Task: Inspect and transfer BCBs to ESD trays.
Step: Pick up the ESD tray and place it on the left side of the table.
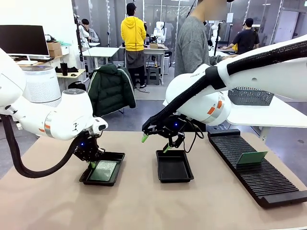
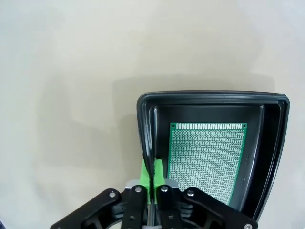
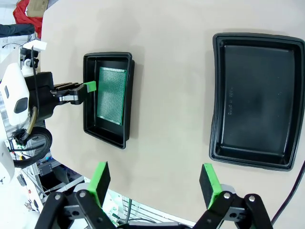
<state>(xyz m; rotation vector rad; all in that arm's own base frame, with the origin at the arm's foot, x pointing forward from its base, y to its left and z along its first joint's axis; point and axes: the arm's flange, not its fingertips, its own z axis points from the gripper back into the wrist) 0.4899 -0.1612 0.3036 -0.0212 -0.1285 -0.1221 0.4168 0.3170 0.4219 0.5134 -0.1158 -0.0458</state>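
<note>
Two black ESD trays lie on the tan table. The left tray (image 1: 120,155) (image 2: 214,94) (image 3: 107,55) holds one green BCB (image 1: 104,170) (image 2: 207,162) (image 3: 112,95) flat on its floor. My left gripper (image 1: 92,163) (image 2: 152,172) (image 3: 89,87) is shut, its green pads pinched on that tray's side rim. The middle tray (image 1: 173,166) (image 3: 257,100) has nothing in it. My right gripper (image 1: 155,143) (image 3: 155,171) hangs open above the table by the middle tray's far left corner, holding nothing. Another BCB (image 1: 252,157) stands upright in the rack.
A long black ribbed rack (image 1: 259,179) lies along the table's right side. A person in a grey top (image 1: 192,43) stands beyond the far edge. Bare table lies between the two trays and along the front edge.
</note>
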